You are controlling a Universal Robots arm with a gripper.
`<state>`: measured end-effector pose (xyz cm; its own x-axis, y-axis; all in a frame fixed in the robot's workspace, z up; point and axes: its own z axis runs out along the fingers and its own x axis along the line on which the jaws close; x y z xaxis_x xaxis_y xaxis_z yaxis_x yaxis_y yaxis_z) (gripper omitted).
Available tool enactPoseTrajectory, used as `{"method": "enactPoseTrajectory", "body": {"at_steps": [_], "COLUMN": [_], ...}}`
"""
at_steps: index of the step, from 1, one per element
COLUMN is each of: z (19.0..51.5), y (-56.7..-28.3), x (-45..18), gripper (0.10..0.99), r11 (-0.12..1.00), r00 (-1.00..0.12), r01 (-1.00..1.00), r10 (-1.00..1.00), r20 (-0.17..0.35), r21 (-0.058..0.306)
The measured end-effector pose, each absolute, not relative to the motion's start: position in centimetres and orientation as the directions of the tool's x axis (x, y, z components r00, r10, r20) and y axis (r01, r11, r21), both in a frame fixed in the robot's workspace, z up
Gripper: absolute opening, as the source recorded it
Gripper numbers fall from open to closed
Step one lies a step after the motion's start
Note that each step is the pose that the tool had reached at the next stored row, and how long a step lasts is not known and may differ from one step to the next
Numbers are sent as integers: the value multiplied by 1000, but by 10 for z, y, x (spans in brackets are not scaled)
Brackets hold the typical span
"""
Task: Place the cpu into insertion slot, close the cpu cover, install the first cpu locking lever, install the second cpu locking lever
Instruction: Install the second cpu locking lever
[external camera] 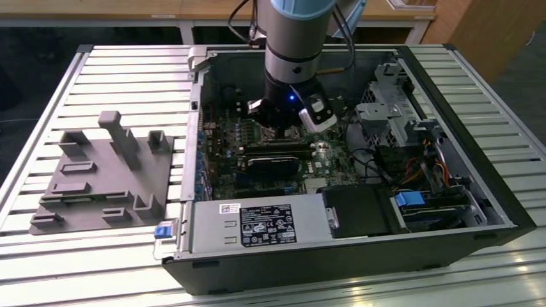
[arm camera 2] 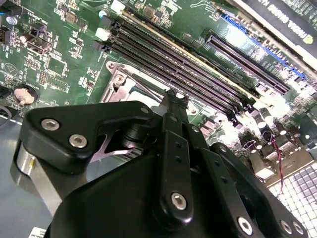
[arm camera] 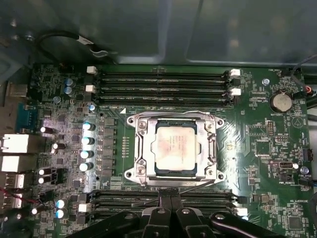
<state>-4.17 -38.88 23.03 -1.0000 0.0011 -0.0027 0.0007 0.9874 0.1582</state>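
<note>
My jaws (arm camera: 167, 210) look pressed together and empty just beside the slot (arm camera: 174, 148), where the cpu (arm camera: 175, 148), light, thin and fragile, sits under the stiff cover (arm camera: 140, 148), best handled by edges.

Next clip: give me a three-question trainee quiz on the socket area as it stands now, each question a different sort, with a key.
1. True or false: the cpu sits in the insertion slot.
2. The cpu cover lies: A) down around the chip, B) raised upright.
3. Fill in: in the exterior view the gripper is inside the ____ case.

Key: 1 true; 2 A; 3 computer. In the first wrist view, the fingertips are beside the socket's edge.
</note>
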Motion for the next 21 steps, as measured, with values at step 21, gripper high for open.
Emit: {"method": "enactPoseTrajectory", "body": {"at_steps": [21], "z": [220], "y": [-393], "x": [-53], "gripper": [106], "r11": [978], "r00": [-1000], "r01": [23], "r10": [24], "r20": [-2], "r21": [209]}}
